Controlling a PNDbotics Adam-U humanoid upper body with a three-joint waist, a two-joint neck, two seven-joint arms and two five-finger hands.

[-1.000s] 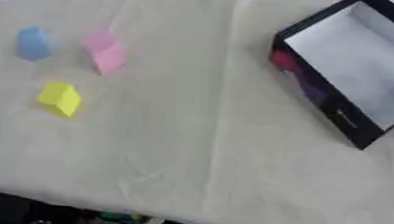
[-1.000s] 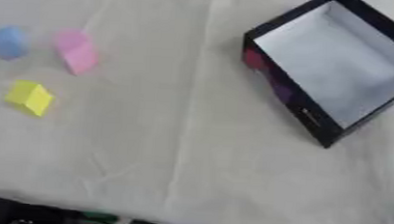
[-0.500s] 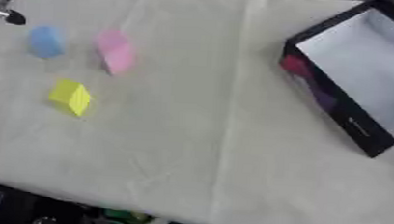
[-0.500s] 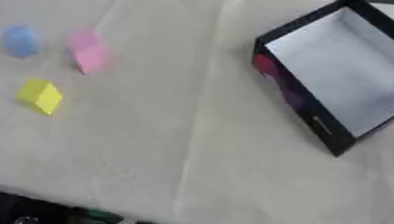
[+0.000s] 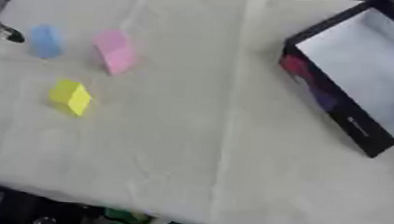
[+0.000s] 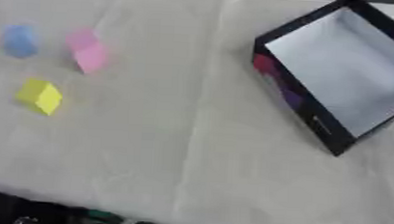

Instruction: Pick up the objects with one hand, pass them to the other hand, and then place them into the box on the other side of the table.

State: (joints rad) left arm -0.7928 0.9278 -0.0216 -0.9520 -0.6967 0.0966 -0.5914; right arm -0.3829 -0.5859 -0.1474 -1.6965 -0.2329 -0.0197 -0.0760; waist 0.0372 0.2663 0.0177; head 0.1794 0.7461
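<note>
Blue block [image 5: 45, 41], pink block [image 5: 115, 56], yellow block [image 5: 70, 97] lying at ten o'clock, box [image 6: 348, 68] sitting open at two o'clock, left hand [image 5: 3, 31] edging in at nine o'clock, fingers impossible to tell.

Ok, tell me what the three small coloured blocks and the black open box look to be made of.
The blue block, pink block and yellow block look like matte foam or soft plastic: flat pastel colour, no glints, softened edges; blur leaves it open. The black open box looks like printed cardboard: thin straight walls, coloured print outside, pale dull lining. The table covering is creased cream cloth.
</note>
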